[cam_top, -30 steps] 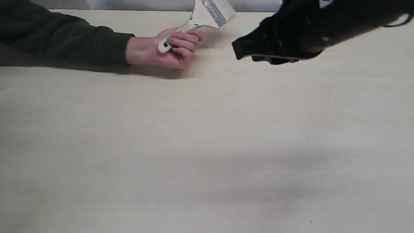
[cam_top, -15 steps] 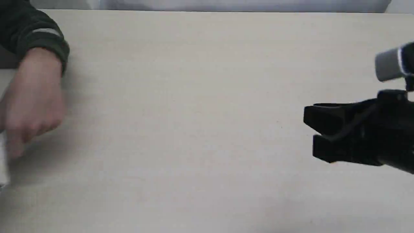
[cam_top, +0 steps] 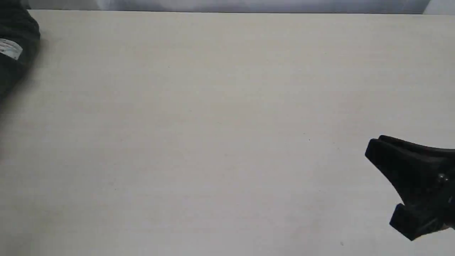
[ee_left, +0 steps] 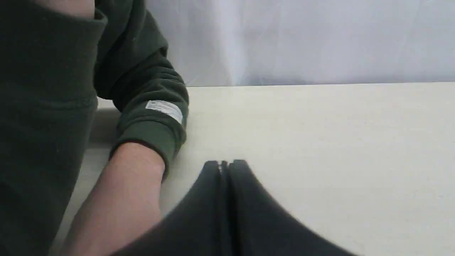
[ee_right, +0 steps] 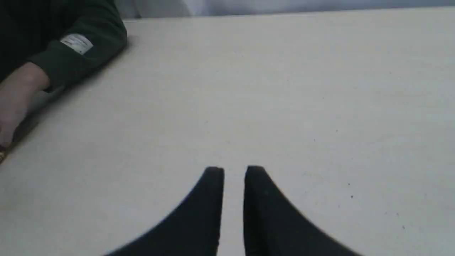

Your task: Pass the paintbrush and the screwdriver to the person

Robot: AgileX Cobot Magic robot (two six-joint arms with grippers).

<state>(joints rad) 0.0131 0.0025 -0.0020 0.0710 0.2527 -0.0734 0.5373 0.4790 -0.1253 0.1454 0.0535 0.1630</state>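
Note:
Neither the paintbrush nor the screwdriver shows clearly in any view; only a tiny brass-coloured speck sits at the picture's edge under the person's hand (ee_right: 16, 96), too small to name. The person's dark green sleeve (cam_top: 14, 46) with its white label lies at the table's far left corner, and the bare forearm (ee_left: 124, 192) reaches down beside my left gripper (ee_left: 224, 163), which is shut with its fingers pressed together and empty. My right gripper (cam_top: 385, 186) hangs low at the right, its fingers (ee_right: 213, 199) a narrow gap apart with nothing between them (ee_right: 234, 170).
The pale beige table (cam_top: 213, 124) fills the exterior view. A whitish backdrop (ee_left: 302, 39) runs behind its far edge. The person's green-clad body (ee_left: 42, 124) fills the space beside the left gripper.
The person's hand, which held the paintbrush near the table's far edge, pulled away to the left and out of the exterior view. My right gripper dropped from the upper right to the lower right.

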